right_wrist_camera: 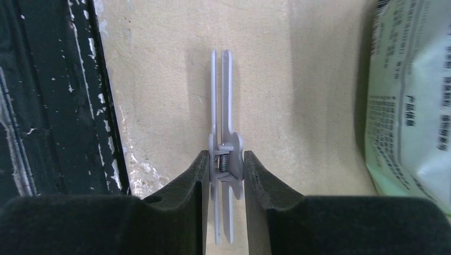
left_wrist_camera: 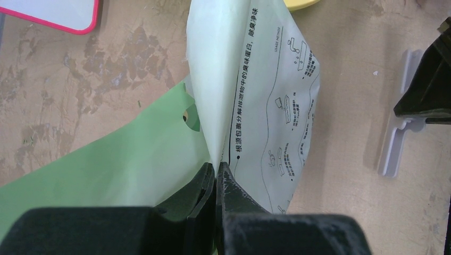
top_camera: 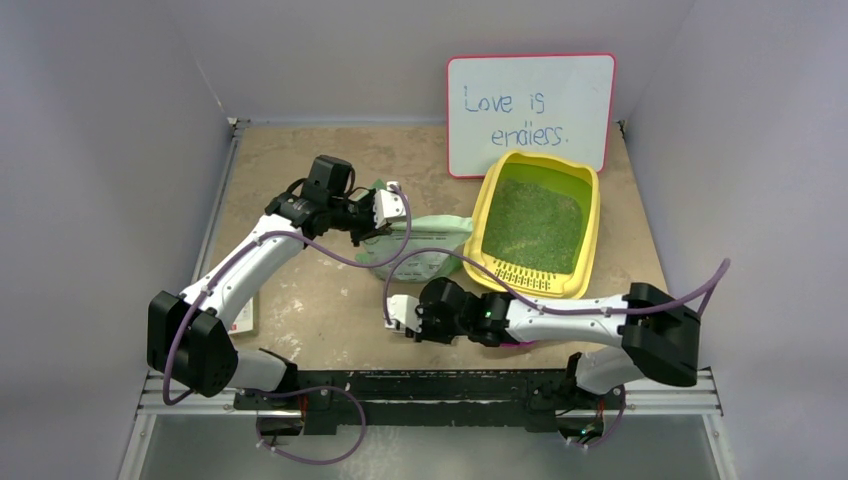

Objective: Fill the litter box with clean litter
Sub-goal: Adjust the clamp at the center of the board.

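Smooth yellow plastic litter box (top_camera: 589,228), grainy matt clean litter (top_camera: 530,225), thin plastic bag (left_wrist_camera: 266,106) in left hand (left_wrist_camera: 217,176), matt grey plastic clip (right_wrist_camera: 221,95) in right hand (right_wrist_camera: 225,158), scuffed surface (top_camera: 320,300).

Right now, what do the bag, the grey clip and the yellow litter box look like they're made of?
Bag: thin plastic film, pale green, faint sheen; it folds and creases and carries print.
Clip: matte grey moulded plastic, likely a metal coil spring at its hinge.
Litter box: rigid smooth yellow plastic, judging by its moulded rounded rim and slots.
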Available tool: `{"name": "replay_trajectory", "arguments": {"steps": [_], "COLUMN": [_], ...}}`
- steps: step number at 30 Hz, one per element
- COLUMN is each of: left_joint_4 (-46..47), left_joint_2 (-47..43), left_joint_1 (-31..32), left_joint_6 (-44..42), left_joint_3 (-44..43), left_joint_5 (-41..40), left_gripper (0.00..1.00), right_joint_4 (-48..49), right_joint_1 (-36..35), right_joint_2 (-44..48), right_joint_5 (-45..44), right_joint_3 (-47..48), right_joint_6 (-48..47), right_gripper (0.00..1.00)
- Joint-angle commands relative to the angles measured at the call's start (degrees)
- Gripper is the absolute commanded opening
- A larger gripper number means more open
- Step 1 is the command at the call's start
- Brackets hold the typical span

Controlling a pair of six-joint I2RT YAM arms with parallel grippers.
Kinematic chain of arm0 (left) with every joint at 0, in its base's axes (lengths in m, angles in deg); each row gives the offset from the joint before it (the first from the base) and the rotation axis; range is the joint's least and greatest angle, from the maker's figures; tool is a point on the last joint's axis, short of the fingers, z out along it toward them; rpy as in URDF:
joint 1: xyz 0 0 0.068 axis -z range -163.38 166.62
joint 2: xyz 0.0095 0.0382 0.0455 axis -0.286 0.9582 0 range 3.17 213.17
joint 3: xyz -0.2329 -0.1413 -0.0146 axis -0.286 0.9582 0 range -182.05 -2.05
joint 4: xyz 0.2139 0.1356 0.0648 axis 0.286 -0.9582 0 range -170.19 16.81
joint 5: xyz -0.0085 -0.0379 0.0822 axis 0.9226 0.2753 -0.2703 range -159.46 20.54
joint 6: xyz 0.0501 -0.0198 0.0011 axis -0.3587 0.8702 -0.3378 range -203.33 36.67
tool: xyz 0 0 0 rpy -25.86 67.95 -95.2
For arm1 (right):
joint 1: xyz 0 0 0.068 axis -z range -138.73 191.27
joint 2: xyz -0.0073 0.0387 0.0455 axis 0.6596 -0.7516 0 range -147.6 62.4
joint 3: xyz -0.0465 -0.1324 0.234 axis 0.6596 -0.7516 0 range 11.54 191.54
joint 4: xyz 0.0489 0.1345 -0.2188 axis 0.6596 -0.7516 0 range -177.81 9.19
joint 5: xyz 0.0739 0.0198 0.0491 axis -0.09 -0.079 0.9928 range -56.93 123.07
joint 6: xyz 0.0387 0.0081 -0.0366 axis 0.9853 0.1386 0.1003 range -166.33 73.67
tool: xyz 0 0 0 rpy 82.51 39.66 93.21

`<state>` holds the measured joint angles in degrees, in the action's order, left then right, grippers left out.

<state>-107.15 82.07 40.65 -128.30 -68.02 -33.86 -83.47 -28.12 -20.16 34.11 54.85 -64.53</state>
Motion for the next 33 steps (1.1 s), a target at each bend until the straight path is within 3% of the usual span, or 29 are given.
{"name": "replay_trajectory", "arguments": {"steps": [1, 9, 16, 25, 26, 28, 29, 33], "left_joint_4": [4.2, 4.0, 4.0, 3.8, 3.8, 3.8, 3.7, 3.8], "left_joint_2": [-1.1, -1.0, -0.8, -0.8, -0.8, -0.8, -0.8, -0.8], "left_joint_1": [-1.5, -1.5, -1.5, -1.5, -1.6, -1.6, -1.6, -1.6], "left_joint_6": [0.0, 0.1, 0.0, -0.1, -0.1, -0.1, -0.2, -0.1], "left_joint_3": [-1.1, -1.1, -1.1, -1.2, -1.2, -1.2, -1.2, -1.2], "left_joint_5": [0.5, 0.6, 0.8, 0.6, 0.6, 0.6, 0.6, 0.7], "left_gripper": [0.00, 0.00, 0.00, 0.00, 0.00, 0.00, 0.00, 0.00], "right_joint_4": [1.6, -1.0, -0.3, -0.2, -0.5, -0.9, -0.9, -0.4], "right_joint_1": [-0.3, -0.3, -0.3, -0.3, -0.3, -0.3, -0.3, -0.4], "right_joint_2": [5.4, -2.2, -3.0, -2.9, -3.2, -3.3, -3.0, -1.1], "right_joint_5": [-0.1, 1.5, 1.6, 1.5, 1.8, 1.9, 1.9, 2.1], "right_joint_3": [-0.5, 2.1, 2.6, 2.5, 2.7, 3.2, 3.3, 3.0], "right_joint_6": [-0.5, 0.7, 0.1, 0.1, 0.0, -0.2, -0.2, -0.3], "right_gripper": [0.06, 0.18, 0.32, 0.37, 0.35, 0.06, 0.00, 0.00]}}
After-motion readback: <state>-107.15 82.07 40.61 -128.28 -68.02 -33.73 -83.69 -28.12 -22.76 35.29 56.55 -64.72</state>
